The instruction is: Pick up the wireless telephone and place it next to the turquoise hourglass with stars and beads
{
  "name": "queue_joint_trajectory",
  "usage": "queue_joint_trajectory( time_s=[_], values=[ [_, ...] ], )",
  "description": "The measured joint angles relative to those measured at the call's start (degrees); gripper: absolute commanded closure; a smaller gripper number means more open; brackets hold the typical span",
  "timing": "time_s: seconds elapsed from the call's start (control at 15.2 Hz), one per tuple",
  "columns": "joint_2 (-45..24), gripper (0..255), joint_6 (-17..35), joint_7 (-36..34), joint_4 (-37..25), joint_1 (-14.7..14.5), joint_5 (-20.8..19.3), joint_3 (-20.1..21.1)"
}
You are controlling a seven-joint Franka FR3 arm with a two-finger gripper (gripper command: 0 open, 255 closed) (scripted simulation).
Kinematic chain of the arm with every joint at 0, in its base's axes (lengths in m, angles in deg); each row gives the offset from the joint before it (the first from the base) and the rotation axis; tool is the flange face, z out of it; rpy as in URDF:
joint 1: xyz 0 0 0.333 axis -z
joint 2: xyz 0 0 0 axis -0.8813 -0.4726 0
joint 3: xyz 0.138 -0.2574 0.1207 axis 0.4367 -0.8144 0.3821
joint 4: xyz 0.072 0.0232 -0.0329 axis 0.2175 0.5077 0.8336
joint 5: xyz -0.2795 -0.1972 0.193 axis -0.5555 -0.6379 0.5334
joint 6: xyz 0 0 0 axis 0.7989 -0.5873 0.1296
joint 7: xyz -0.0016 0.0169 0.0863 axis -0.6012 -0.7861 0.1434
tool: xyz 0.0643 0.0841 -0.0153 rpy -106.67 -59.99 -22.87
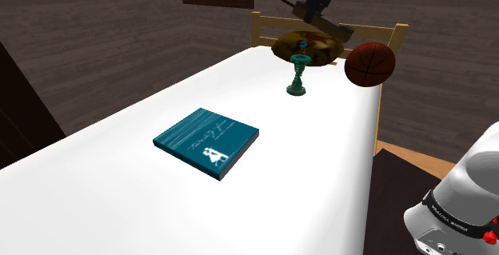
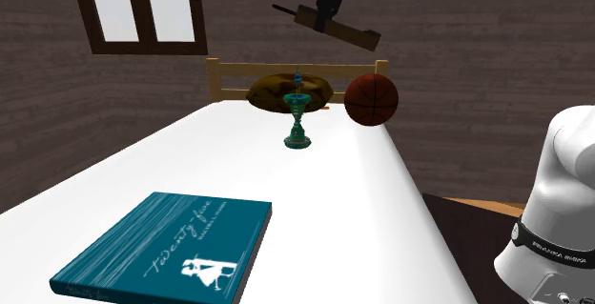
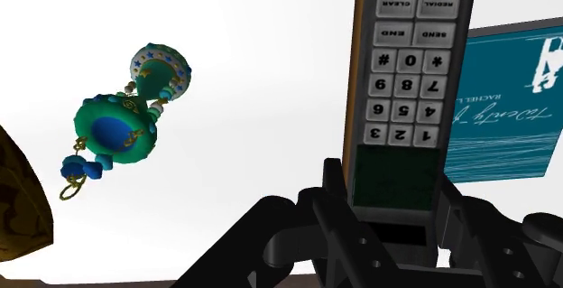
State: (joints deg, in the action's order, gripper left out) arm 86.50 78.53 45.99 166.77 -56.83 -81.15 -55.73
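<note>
My gripper (image 1: pixel 313 7) hangs high over the far end of the bed, shut on the wireless telephone (image 1: pixel 336 28), a long brown handset held roughly level. In the wrist view the fingers (image 3: pixel 329 196) clasp the telephone (image 3: pixel 406 69) near its small screen, keypad facing the camera. The turquoise hourglass (image 1: pixel 299 73) with stars and beads stands upright on the white bed (image 1: pixel 120 189), below the gripper and just in front of the pillow. The second exterior view shows the gripper (image 2: pixel 327 9) and telephone (image 2: pixel 358 35) above the hourglass (image 2: pixel 298 119). Seen from the wrist, the hourglass (image 3: pixel 126 119) lies off to one side of the handset.
A teal book (image 1: pixel 208 143) lies flat mid-bed. A golden-brown pillow (image 1: pixel 308 47) and a basketball (image 1: pixel 370 63) sit against the wooden headboard (image 1: pixel 392 31) behind the hourglass. White bed surface spreads around the hourglass towards the book. A window (image 2: pixel 143 7) is in the dark wall.
</note>
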Motion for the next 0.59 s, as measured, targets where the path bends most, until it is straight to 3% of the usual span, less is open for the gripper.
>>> queue_joint_trajectory(
  time_s=[0.59],
  values=[
    [-0.9, 255, -1.4, 12.9, -0.7, 3.9, 0.5, -9.1]
  ],
)
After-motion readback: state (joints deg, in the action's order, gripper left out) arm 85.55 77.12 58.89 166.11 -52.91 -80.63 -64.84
